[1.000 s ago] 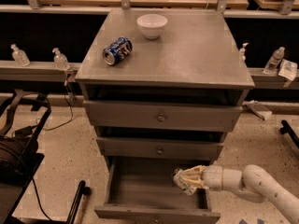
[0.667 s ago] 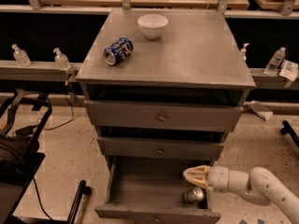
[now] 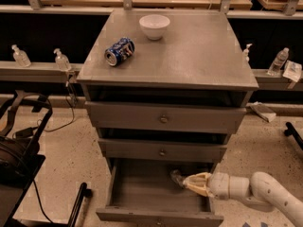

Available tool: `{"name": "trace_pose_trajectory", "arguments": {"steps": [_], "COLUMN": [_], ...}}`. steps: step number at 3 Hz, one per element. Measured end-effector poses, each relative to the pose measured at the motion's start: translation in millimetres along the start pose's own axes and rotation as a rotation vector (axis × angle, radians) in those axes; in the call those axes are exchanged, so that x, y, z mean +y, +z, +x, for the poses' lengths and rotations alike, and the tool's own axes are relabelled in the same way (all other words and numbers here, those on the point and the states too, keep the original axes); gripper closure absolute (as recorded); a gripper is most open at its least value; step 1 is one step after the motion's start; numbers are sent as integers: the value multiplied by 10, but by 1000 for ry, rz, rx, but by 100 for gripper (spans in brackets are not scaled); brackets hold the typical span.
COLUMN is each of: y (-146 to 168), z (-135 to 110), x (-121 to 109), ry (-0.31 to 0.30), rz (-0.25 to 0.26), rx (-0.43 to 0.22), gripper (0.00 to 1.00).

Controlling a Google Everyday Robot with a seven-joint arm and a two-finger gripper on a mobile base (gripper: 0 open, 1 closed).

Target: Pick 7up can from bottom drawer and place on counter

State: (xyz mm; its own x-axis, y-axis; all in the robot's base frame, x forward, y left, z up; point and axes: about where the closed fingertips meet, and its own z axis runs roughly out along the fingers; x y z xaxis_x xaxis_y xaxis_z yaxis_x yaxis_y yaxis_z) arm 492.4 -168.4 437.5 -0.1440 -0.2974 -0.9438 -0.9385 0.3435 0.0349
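The bottom drawer [image 3: 137, 195] is pulled open below the two knobbed drawers. My gripper [image 3: 191, 182] reaches into its right side from the right, low inside the box. A small pale, silver-topped object, apparently the 7up can [image 3: 176, 177], sits right at the gripper's tip, toward the back of the drawer. I cannot tell if the gripper holds it. The counter [image 3: 189, 56] is the grey cabinet top above.
A blue can [image 3: 119, 51] lies on its side on the counter's left part and a white bowl [image 3: 154, 26] stands at its back. Small bottles [image 3: 61, 59] line a ledge behind the cabinet. A black cart [image 3: 19, 150] stands to the left on the floor.
The gripper has stayed in the drawer's right side, shifting slightly. The can showed just below the gripper a moment ago and now shows left of its tip, farther back.
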Motion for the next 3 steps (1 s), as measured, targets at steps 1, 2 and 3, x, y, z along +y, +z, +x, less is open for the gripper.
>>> {"name": "trace_pose_trajectory", "arguments": {"steps": [1, 2, 3], "y": [51, 42, 41], "z": [400, 762, 1158], "x": [-68, -221, -349], "ry": [55, 128, 184], "rz": [26, 88, 236], "rx": [280, 429, 416], "gripper": [51, 22, 0]}}
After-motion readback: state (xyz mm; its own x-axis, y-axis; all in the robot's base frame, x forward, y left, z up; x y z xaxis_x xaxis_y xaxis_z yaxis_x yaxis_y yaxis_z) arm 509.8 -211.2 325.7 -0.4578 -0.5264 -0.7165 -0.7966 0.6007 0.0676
